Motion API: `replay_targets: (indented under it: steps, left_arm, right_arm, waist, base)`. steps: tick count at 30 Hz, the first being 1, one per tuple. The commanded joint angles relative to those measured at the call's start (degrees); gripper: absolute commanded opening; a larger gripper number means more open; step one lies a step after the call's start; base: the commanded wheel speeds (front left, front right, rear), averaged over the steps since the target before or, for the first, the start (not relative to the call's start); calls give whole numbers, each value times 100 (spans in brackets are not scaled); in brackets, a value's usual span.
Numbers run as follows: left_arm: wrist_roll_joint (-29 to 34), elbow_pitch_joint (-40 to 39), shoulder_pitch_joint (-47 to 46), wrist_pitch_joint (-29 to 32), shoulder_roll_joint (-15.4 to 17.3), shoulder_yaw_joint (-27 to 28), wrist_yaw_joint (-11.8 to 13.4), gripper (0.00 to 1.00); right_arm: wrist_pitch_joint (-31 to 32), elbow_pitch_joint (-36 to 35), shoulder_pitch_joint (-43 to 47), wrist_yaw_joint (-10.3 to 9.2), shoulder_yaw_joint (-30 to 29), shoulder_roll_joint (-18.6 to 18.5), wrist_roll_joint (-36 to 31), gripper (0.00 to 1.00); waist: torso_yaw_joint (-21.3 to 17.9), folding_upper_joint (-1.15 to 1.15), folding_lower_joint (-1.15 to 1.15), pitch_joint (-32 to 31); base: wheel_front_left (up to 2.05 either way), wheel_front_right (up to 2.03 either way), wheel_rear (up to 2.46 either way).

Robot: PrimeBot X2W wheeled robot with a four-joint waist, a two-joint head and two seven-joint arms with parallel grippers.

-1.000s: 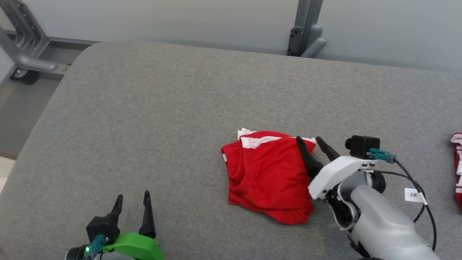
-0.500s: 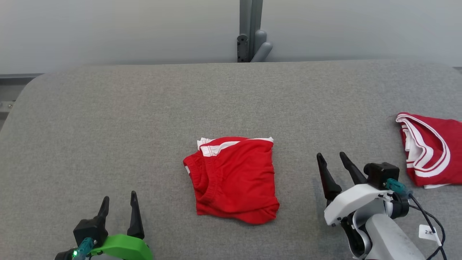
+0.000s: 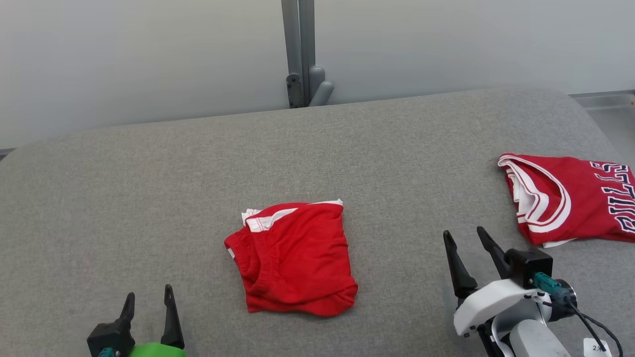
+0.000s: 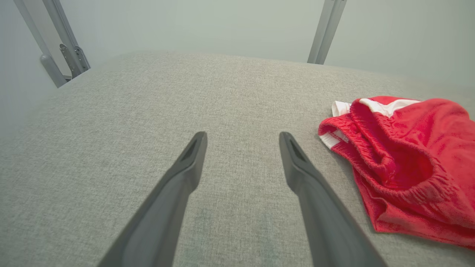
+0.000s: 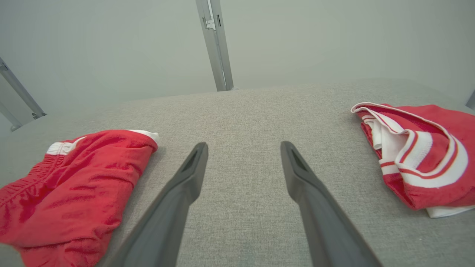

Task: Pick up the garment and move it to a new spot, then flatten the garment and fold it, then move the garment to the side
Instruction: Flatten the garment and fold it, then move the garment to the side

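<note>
Two grippers sit low over the grey padded table (image 3: 149, 163), each with its jaws spread wide and nothing between them. The left gripper (image 3: 149, 293) is at the lower left of the head view, well apart from the red shorts (image 3: 297, 258). In the left wrist view its fingers (image 4: 185, 178) frame bare fabric, with the shorts off to their right. The right gripper (image 3: 464, 234) is at the lower right, between the shorts and a red jersey (image 3: 565, 203) — touching neither. The shorts lie folded near the middle of the table, towards the front, with the elastic waistband on their left side and a white stripe at the far edge. The jersey — white trim, dark lettering — lies folded near the table's right edge. A grey metal post (image 3: 297, 49) rises behind the table against a pale wall.
</note>
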State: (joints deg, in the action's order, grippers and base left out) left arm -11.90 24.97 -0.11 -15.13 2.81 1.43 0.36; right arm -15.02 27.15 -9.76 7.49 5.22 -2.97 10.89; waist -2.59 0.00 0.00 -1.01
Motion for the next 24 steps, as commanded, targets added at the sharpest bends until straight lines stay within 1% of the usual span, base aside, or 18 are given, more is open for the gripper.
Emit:
replay_targets:
  steps: [1,5,9,24]
  left_arm:
    - [47,-18,105,5,22,-6,-36,100]
    - [93,-5,181,5,22,-8,-106,100]
    - [98,-18,251,5,23,0,-132,100]
    - [43,-25,217,5,23,-84,-115,100]
  right_arm:
    - [-18,-69,91,-2,-28,-10,-74,100]
    - [-18,-237,273,-2,-90,-3,-235,100]
    - [-18,-244,399,-2,-116,-2,-135,100]
    - [-19,-278,399,-2,-50,-1,-128,100]
  waist:
    - [-59,0,0,-58]
    - [-97,0,0,-115]
    - [-121,0,0,-160]
    - [-111,0,0,-103]
  base:
    - [0,0,0]
    - [0,0,0]
    - [0,0,0]
    - [0,0,0]
